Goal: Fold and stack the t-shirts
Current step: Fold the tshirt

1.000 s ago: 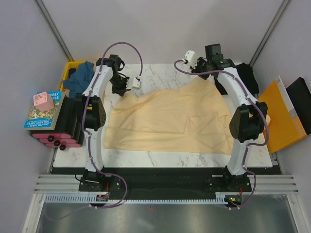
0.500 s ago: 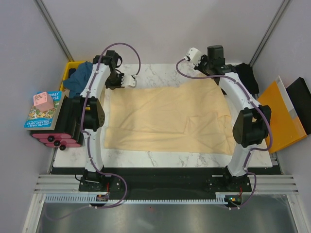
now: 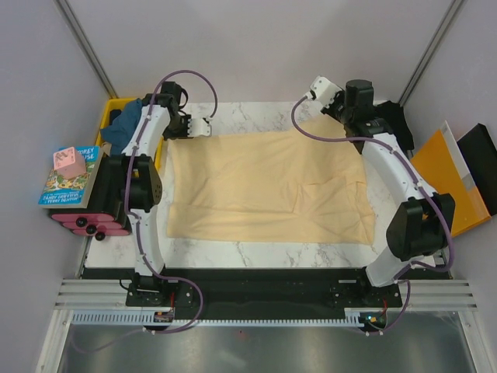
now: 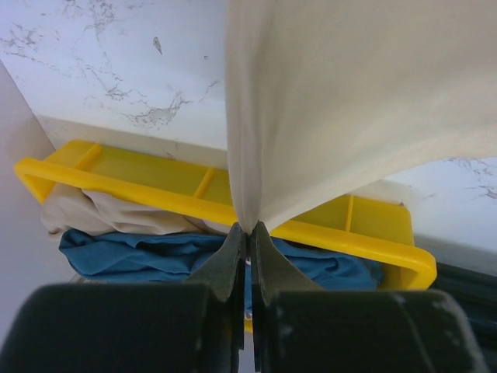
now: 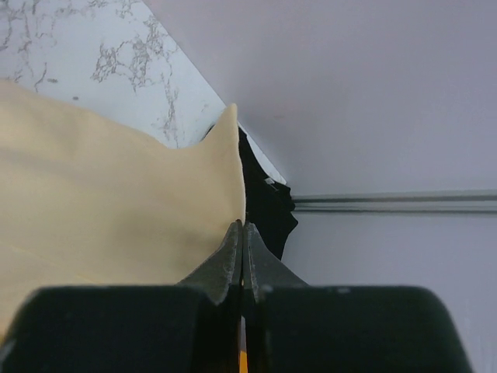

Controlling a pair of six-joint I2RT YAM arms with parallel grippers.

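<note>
3 t-shirts, and 0 folded or stacked yet, as I judge it. On the table (image 3: 256, 252) the cream-yellow t-shirt (image 3: 264, 186) lies spread out with its far edge held up, ready for its 1st fold. The teal-blue t-shirt (image 4: 155, 252) sits bunched in the yellow crate (image 4: 326, 233) at the far left. The black t-shirt (image 5: 268, 206) lies on the table's far right corner. My left gripper (image 4: 248, 231) is clamped on the cream-yellow t-shirt's far left corner. My right gripper (image 5: 243, 229) is pinched tight on its far right corner.
</note>
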